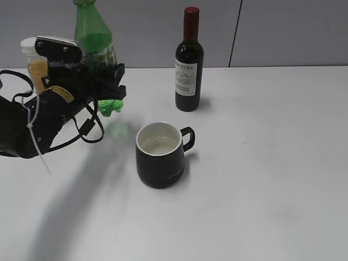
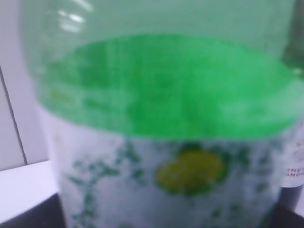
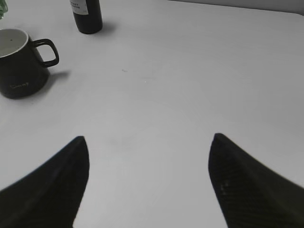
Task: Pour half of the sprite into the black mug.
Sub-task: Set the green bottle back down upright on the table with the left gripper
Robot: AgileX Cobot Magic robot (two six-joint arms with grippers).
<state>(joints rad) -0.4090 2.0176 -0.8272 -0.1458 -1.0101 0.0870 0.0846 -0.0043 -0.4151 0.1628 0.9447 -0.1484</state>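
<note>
Left gripper, jaws clamped round the sprite upper left; thin, slippery plastic, likely squashy. Right gripper jaws wide, empty.

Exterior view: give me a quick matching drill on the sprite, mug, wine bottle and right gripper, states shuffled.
1 sprite
2 black mug
3 wine bottle
4 right gripper

A open over bare table
B lifted, gripped by the left gripper
C red-capped, standing behind the mug
D on the table, handle to the right in the exterior view

Pairs: 1-B, 2-D, 3-C, 4-A
</note>
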